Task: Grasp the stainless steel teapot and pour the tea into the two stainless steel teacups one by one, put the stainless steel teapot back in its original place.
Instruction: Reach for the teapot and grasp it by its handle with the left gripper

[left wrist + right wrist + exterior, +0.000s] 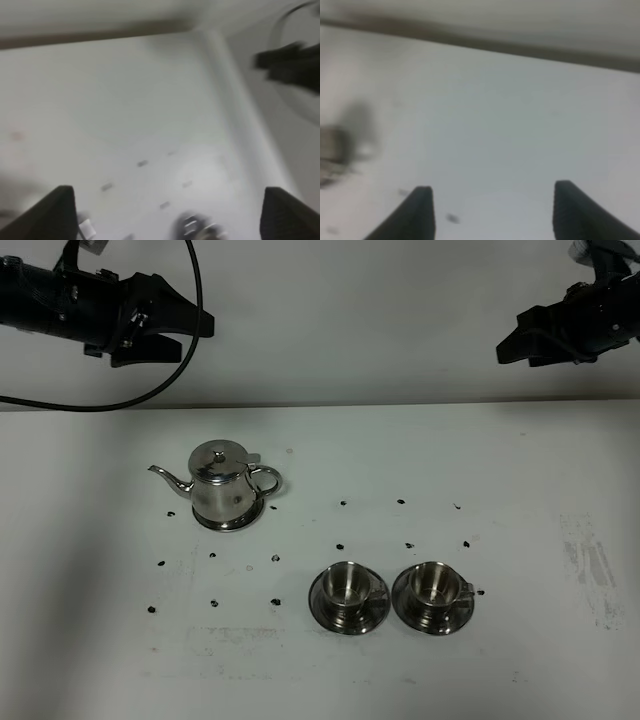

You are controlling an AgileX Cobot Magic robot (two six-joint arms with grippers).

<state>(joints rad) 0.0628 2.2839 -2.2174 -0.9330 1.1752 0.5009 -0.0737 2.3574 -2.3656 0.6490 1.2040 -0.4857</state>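
Exterior high view: teapot (225, 485) on its dish (232, 525), left of the cups (348, 596); left gripper (192, 338) and right gripper (510, 338) hang high. The blurred wrist views alone show both jaws spread, empty.

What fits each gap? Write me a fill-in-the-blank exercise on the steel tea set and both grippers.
In the exterior high view, the shiny bell-shaped stainless steel teapot points its thin spout to the ____.
The small shiny steel teacups with side handles number ____.
The left gripper and the right gripper both hover above the table with jaws ____.
Missing words: left; two; open.
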